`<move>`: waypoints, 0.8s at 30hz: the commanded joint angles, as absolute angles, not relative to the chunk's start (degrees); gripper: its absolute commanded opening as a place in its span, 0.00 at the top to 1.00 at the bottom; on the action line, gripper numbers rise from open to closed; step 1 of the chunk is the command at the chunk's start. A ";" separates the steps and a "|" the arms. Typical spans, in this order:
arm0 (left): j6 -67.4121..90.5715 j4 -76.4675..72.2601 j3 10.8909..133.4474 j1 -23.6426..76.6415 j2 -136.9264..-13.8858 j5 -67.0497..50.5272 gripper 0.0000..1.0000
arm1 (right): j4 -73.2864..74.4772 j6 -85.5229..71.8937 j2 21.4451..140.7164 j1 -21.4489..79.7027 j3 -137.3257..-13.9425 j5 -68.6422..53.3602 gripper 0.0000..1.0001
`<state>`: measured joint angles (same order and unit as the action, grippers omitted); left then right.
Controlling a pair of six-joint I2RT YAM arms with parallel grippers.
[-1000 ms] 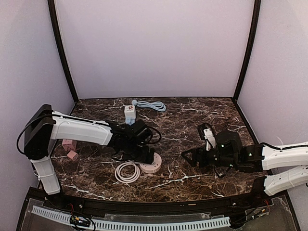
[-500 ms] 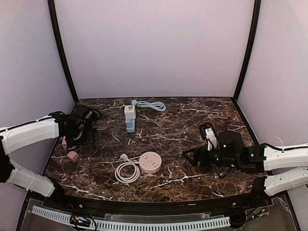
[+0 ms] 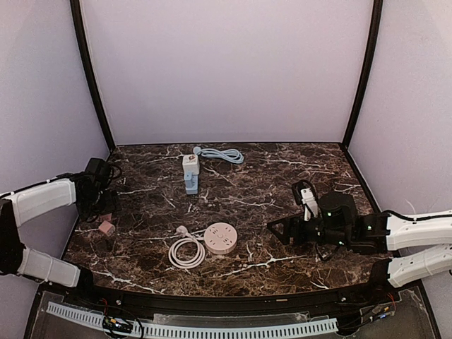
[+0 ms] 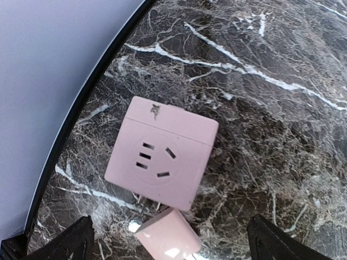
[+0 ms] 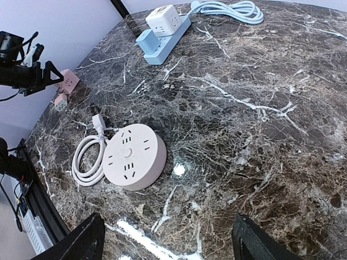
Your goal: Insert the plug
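Note:
A round pale-pink power strip [image 3: 220,238] lies at the front middle with its white cord coiled beside it and the white plug [image 3: 182,231] loose on the table. It also shows in the right wrist view [image 5: 133,156], plug [image 5: 97,122] unplugged. My left gripper [image 3: 99,201] is open and empty at the left edge, over a pink cube socket [image 4: 161,152] and a small pink plug block [image 4: 168,234]. In the left wrist view the left gripper [image 4: 169,250] has its jaws wide apart. My right gripper [image 3: 277,231] is open and empty, right of the round strip, and shows in its own view [image 5: 171,241].
A blue power strip carrying a white cube adapter [image 3: 191,173] lies at the back middle, with a light-blue cable [image 3: 222,153] behind it. The small pink block [image 3: 106,227] sits near the table's left rim. Black frame posts stand at the back corners.
My left arm has pulled away from the round power strip and swung back to the left edge, above the pink cubes. The right arm has not moved.

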<state>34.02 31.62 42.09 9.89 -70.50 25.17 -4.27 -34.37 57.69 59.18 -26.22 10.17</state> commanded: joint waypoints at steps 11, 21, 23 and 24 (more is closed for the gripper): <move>24.02 20.17 44.63 -2.66 -84.44 13.18 0.06 | -5.98 -33.96 57.83 59.04 -25.22 9.82 0.20; 22.90 19.55 45.09 -2.81 -84.99 7.18 0.14 | -6.15 -33.91 58.45 59.06 -25.38 9.83 0.20; 23.51 19.36 44.78 -2.66 -84.62 5.17 0.14 | -6.24 -33.93 58.57 59.02 -25.38 9.84 0.21; 23.71 19.21 44.46 -2.33 -84.28 4.30 0.15 | -6.24 -33.93 58.68 59.02 -25.46 9.76 0.20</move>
